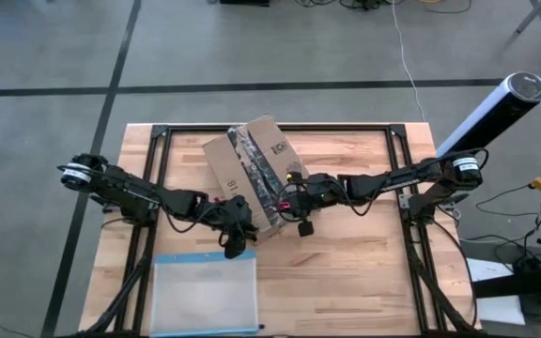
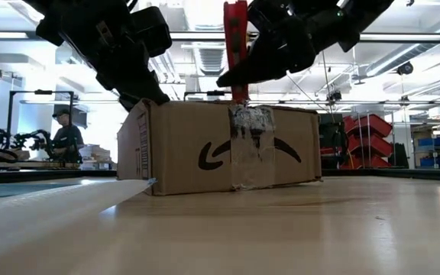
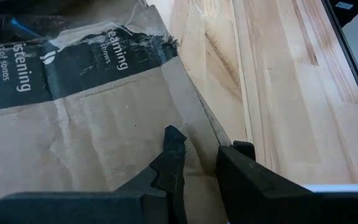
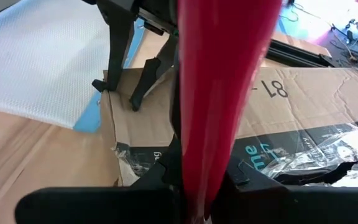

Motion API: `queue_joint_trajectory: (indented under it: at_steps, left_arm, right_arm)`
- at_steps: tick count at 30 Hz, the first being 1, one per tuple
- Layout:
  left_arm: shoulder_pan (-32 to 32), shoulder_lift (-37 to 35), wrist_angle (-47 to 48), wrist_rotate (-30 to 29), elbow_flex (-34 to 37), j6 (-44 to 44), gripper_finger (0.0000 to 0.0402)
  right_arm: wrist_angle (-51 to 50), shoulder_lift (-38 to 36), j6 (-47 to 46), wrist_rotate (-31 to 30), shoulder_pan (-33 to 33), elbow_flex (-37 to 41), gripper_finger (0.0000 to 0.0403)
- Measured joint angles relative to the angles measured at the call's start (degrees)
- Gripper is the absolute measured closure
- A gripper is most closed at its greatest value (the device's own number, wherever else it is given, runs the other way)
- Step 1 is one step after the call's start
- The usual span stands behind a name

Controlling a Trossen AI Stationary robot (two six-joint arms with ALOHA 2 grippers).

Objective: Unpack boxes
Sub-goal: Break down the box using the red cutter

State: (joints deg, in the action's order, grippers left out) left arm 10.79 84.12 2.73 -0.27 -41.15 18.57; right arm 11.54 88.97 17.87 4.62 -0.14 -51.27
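A pale wooden table [image 1: 346, 272] of joined planks, edged with a black metal frame, stands on a grey concrete floor [image 1: 45, 141] crossed by dark lines. The brown cardboard box [image 1: 252, 174] lies a little behind the middle of the table, turned at a slant, with a dark printed tape strip running along its top and crumpled clear tape over the seam on the side that faces the low camera. The left gripper [image 1: 236, 235] rests at the near corner of the box, its fingers [image 3: 173, 155] open by a narrow gap and touching the cardboard at the edge, with nothing caught between them. The right gripper [image 1: 294, 202] hangs over the near right edge of the box, clenched on a red tool [image 4: 219, 93] that stands upright, its lower end meeting the taped seam at the top of the box. A clear plastic pouch [image 1: 205, 293] with a blue edge lies flat at the near side of the table, just in front of the left gripper and apart from the box. A white and dark cylinder [image 1: 491, 113] juts up beside the table's far right corner. In the room behind, a person [image 2: 66, 136] stands at a distant bench on the left, red bins [image 2: 369, 126] sit on shelves at the right, and long ceiling lights run overhead.
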Motion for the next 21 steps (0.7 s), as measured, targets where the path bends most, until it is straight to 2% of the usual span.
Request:
queue_joint_trajectory:
  at_steps: [12,16,21]
  left_arm:
    - [0.00,0.00,-0.14,-0.02,0.00,0.17,0.0324]
    - [0.03,-0.07,0.45,0.22,0.04,0.44,0.0324]
    - [0.02,-0.07,0.44,0.19,0.04,0.32,0.0324]
  right_arm:
    - [-1.20,-2.31,-0.17,-0.21,0.00,0.04,0.0388]
    - [-3.19,-3.97,0.53,-4.15,-0.15,0.09,0.0388]
    - [-4.20,-6.41,0.42,-3.79,0.10,0.11,0.0388]
